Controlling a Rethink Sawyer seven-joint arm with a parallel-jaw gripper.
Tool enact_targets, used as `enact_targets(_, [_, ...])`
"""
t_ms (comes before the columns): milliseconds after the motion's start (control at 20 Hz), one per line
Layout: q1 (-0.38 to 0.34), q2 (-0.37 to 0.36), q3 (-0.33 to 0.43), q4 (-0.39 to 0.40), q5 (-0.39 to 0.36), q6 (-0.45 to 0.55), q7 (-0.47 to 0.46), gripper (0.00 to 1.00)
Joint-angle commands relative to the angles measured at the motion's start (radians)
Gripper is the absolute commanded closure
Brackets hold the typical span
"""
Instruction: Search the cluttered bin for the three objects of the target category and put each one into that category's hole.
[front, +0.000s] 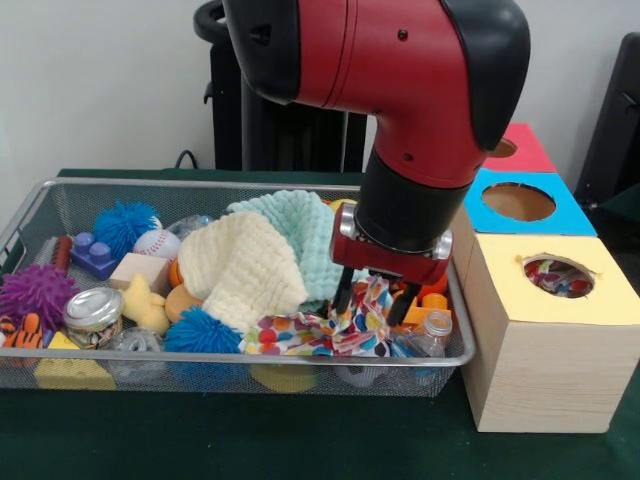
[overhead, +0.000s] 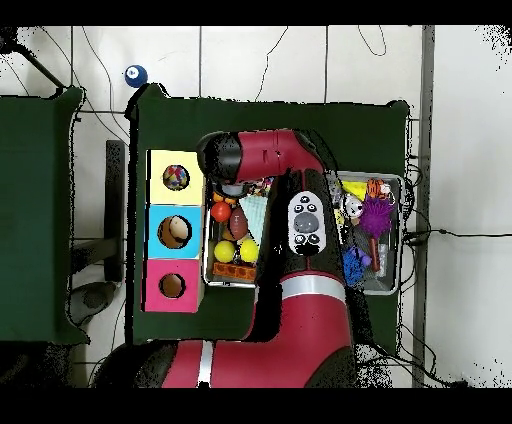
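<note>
A polka-dot cloth (front: 335, 335) lies bunched at the right end of the wire bin (front: 30, 215), beside a pale yellow cloth (front: 245, 265) and a mint cloth (front: 305, 225). My gripper (front: 373, 302) reaches down into the bin with its fingers (front: 343, 296) spread either side of a raised fold of the polka-dot cloth. The jaws stand open around that fold. The yellow-topped box (front: 500, 285) to the right of the bin has a hole (front: 558, 277) with patterned fabric showing inside. In the overhead view the arm (overhead: 290, 190) hides the gripper.
A blue-topped box (front: 565, 215) and a red-topped box (front: 530, 150) stand behind the yellow one. The bin also holds blue spiky balls (front: 200, 332), a purple spiky ball (front: 35, 292), a baseball (front: 157, 243), a jar (front: 93, 310), a small bottle (front: 430, 333) and blocks.
</note>
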Motion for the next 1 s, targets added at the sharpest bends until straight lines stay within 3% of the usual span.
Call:
enact_targets(50, [0.001,0.035,0.018,0.141,-0.071,-0.073,-0.033,0.00])
enact_targets(850, [-0.007,0.078,0.021,0.110,-0.061,-0.020,-0.023,0.00])
enact_targets(900, [0.001,0.079,0.011,0.105,-0.069,-0.014,-0.021,1.00])
enact_targets(1000, [0.010,0.083,0.000,0.091,-0.078,0.009,-0.023,1.00])
